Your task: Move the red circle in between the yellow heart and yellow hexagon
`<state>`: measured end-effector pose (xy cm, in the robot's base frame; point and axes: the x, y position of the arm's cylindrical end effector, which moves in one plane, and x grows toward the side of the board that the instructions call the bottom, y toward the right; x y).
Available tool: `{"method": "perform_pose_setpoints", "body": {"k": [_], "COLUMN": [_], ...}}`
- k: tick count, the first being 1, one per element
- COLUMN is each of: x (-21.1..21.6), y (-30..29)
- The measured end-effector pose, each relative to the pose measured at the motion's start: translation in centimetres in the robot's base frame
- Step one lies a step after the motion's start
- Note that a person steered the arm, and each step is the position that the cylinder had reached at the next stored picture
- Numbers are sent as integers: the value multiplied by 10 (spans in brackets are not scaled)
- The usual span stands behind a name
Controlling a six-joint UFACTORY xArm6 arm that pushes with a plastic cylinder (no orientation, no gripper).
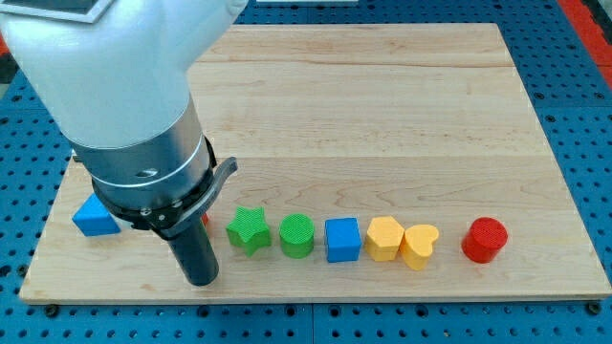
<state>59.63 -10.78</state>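
The red circle (pixel 484 239) lies near the view's bottom right, apart from the other blocks. The yellow heart (pixel 419 246) sits to its left, touching the yellow hexagon (pixel 384 238) on the heart's left. My tip (pixel 201 280) is at the view's bottom left, far left of the red circle and just left of the green star (pixel 249 229). The rod hangs from the large arm body that fills the view's upper left.
In the row at the bottom stand a green circle (pixel 296 235) and a blue square (pixel 342 239). A blue triangle (pixel 95 217) lies at the far left. A sliver of a red block (pixel 206 220) shows beside the rod. The wooden board (pixel 382 115) ends close below the row.
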Motion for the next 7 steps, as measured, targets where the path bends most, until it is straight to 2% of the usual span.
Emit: {"method": "perform_pose_setpoints", "body": {"k": [1, 4, 5, 6, 7], "x": [1, 4, -21, -58, -71], "y": [40, 207, 264, 287, 280]}}
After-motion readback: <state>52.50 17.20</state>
